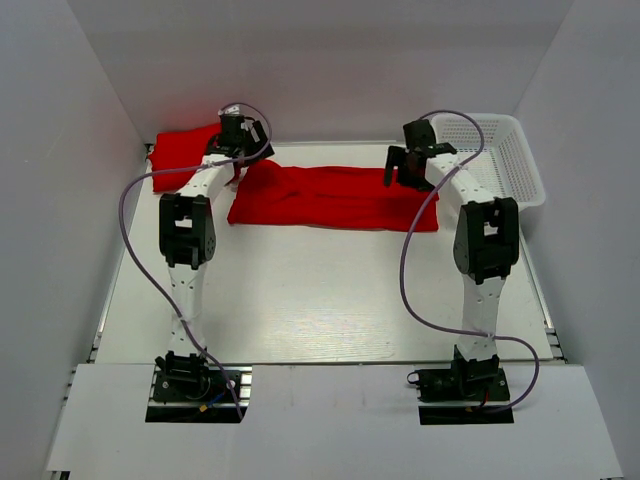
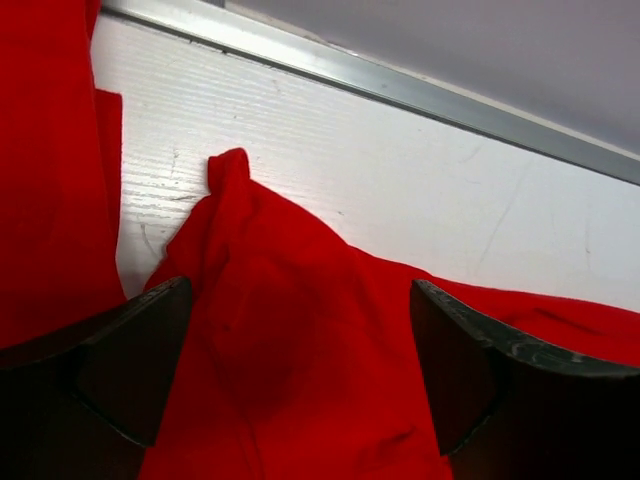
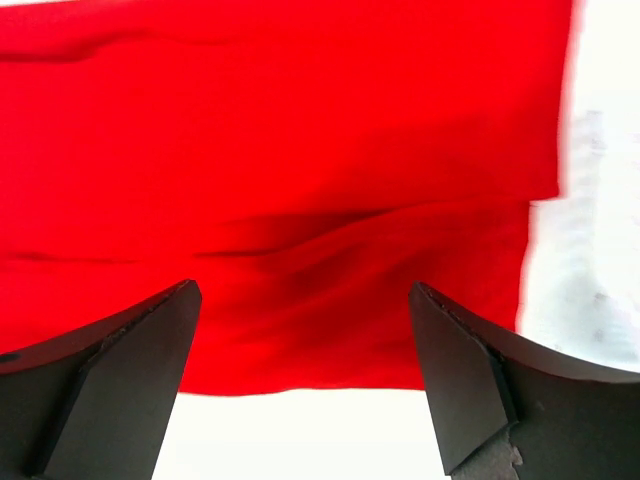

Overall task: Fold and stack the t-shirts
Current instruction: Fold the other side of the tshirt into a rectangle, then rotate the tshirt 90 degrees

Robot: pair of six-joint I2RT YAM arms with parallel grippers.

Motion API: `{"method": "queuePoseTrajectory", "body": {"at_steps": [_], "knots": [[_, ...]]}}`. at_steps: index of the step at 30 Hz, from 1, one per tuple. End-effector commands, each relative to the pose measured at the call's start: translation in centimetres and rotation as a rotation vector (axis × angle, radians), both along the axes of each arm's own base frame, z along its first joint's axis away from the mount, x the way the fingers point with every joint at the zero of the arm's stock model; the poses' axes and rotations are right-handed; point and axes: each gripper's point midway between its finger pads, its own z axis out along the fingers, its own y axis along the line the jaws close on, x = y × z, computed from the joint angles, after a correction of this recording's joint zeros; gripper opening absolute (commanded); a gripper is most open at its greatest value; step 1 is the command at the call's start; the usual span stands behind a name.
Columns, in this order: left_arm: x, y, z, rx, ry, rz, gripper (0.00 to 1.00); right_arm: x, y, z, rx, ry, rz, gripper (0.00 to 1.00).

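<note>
Red t-shirts lie at the far side of the white table (image 1: 320,300). The long t-shirt (image 1: 330,200) is spread as a wide band across the middle, running from under the left arm to under the right arm. The second t-shirt (image 1: 185,150) sits folded in the far left corner, just beside the band's left end; whether the two touch cannot be told.

The left gripper (image 1: 236,165) hangs over the left end of the band. In its wrist view, the fingers (image 2: 130,370) are spread apart with a raised peak of the long t-shirt (image 2: 260,340) between them, and they hold nothing. The second t-shirt (image 2: 40,150) fills the left edge of that view. A metal strip (image 2: 400,90) borders the table beyond.

The right gripper (image 1: 408,175) hovers over the band's right end. Its fingers (image 3: 480,390) are likewise parted above the flat cloth (image 3: 280,180), clamping nothing.

A purple cable (image 1: 125,215) loops out from the left arm, and another cable (image 1: 405,260) hangs beside the right arm over the shirt's right edge.

A white lattice basket (image 1: 505,160) stands in the far right corner, near the band's right end but apart from it. Only its own lattice floor and walls show inside.
</note>
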Motion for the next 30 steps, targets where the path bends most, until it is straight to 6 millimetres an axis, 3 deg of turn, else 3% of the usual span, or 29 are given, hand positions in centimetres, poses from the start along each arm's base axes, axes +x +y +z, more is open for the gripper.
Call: {"method": "queuePoseTrajectory", "body": {"at_steps": [1, 2, 4, 5, 7, 8, 10, 11, 16, 18, 19, 22, 24, 26, 27, 28, 29, 30], "knots": [[-0.6, -1.0, 7.7, 0.0, -0.123, -0.079, 0.99, -0.1, 2.9, 1.9, 0.048, -0.058, 0.118, 0.9], [-1.0, -1.9, 8.2, -0.005, -0.125, -0.117, 0.99, -0.3, 3.1, 1.5, 0.049, -0.052, 0.119, 0.9], [-1.7, -1.9, 7.9, 0.001, -0.101, -0.131, 0.99, -0.5, 3.1, 1.0, 0.046, -0.036, 0.116, 0.9], [-2.6, -2.0, 6.4, -0.002, -0.062, -0.141, 0.99, -0.5, 3.0, 0.6, 0.045, -0.027, 0.104, 0.9], [-3.7, -2.7, 6.1, -0.024, -0.057, -0.191, 0.99, -0.6, 2.8, 0.1, 0.053, -0.014, 0.084, 0.9], [-4.9, -3.5, 3.5, -0.032, -0.006, -0.216, 0.99, -0.7, 2.8, -0.6, 0.054, 0.0, 0.081, 0.9], [-5.5, -4.2, 3.0, -0.059, -0.008, -0.254, 0.99, -0.6, 3.0, -1.2, 0.063, 0.012, 0.081, 0.9], [-6.0, -4.9, 1.6, -0.063, 0.022, -0.271, 0.99, -0.8, 2.9, -2.1, 0.06, 0.034, 0.075, 0.9], [-6.1, -6.3, -2.2, -0.071, 0.103, -0.302, 0.99, 0.7, 2.6, -4.2, 0.042, 0.046, 0.043, 0.9], [-6.2, -6.3, -2.5, -0.07, 0.117, -0.302, 0.99, 1.6, 2.0, -4.2, 0.039, 0.035, 0.029, 0.9], [-6.4, -5.9, -3.8, -0.057, 0.14, -0.286, 0.99, 2.1, 1.7, -5.0, 0.034, 0.045, 0.02, 0.9], [-6.2, -5.3, -4.6, -0.032, 0.15, -0.255, 0.99, 1.9, 1.0, -6.8, 0.036, 0.081, -0.01, 0.9], [-6.0, -5.1, -6.2, -0.022, 0.177, -0.245, 0.99, 1.7, 0.4, -7.7, 0.037, 0.101, -0.024, 0.9], [-5.3, -5.3, -6.4, -0.029, 0.18, -0.239, 0.99, 0.5, 0.2, -8.5, 0.043, 0.135, -0.027, 0.9], [-5.3, -5.5, -8.3, -0.032, 0.213, -0.245, 0.99, -1.0, 0.1, -9.7, 0.042, 0.175, -0.028, 0.9], [-4.0, -5.7, -7.4, -0.034, 0.183, -0.246, 0.99, -1.6, 0.2, -9.9, 0.045, 0.186, -0.016, 0.9], [-3.8, -6.0, -8.0, -0.049, 0.199, -0.25, 0.99, -2.6, 0.2, -9.3, 0.048, 0.173, -0.013, 0.9], [-3.5, -6.6, -8.2, -0.07, 0.202, -0.275, 0.99, -4.9, 0.1, -10.8, 0.041, 0.222, -0.006, 0.9]]}}
